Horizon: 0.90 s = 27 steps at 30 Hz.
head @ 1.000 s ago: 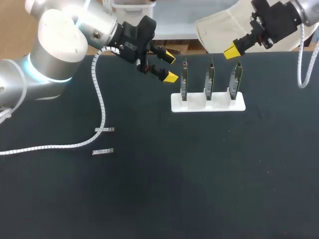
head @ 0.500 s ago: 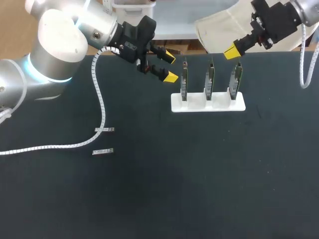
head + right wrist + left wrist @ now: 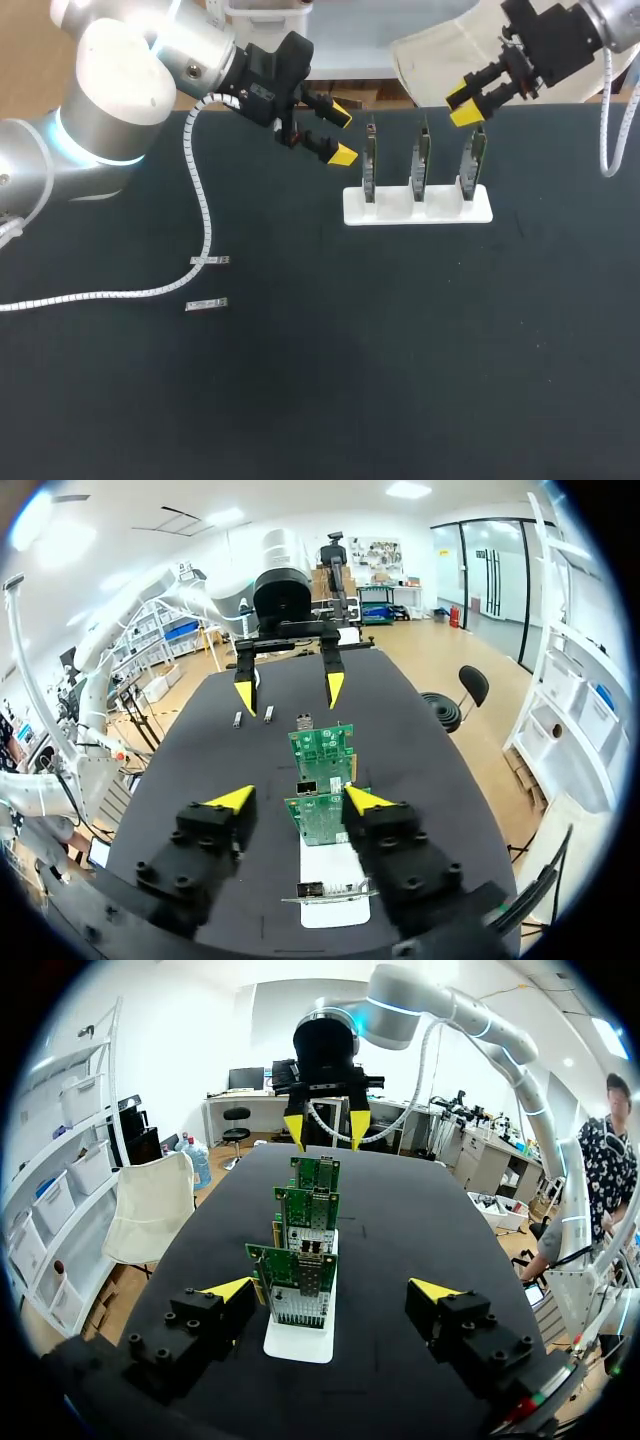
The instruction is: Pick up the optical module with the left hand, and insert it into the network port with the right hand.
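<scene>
Left end effector [image 3: 331,1289] spread, three upright boards [image 3: 308,1222] ahead, probably network cards

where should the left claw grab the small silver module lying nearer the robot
Probably across its two long sides near the middle, coming straight down from above: the small silver bar-shaped optical module lies flat on the black table, so only its top and sides are exposed.
</scene>
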{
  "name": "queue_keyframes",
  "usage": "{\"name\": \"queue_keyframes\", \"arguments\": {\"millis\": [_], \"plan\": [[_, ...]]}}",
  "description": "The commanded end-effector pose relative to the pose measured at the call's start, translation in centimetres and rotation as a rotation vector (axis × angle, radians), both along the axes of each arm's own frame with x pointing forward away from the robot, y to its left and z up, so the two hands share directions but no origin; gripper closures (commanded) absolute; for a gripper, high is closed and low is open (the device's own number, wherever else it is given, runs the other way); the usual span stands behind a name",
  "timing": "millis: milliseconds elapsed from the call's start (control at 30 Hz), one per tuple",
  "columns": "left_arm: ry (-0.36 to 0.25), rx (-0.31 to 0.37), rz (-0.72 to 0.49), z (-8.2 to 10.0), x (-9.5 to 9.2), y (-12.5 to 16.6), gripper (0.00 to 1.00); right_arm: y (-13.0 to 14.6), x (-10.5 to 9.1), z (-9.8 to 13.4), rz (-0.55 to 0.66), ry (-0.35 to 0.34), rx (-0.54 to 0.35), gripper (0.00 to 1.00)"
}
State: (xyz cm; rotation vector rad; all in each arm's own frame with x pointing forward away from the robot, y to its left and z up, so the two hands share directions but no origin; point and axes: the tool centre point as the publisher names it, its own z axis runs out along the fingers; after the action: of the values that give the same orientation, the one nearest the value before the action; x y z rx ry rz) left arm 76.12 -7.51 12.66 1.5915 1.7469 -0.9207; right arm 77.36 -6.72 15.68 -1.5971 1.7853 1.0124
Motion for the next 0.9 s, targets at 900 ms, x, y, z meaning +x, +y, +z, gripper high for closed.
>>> {"name": "queue_keyframes", "arguments": {"millis": [900], "plan": [[-0.004, 0.013, -0.034, 0.14, 0.09, 0.13, 0.00, 0.04, -0.15, 0.02, -0.003, -0.003, -0.002, 0.00]]}}
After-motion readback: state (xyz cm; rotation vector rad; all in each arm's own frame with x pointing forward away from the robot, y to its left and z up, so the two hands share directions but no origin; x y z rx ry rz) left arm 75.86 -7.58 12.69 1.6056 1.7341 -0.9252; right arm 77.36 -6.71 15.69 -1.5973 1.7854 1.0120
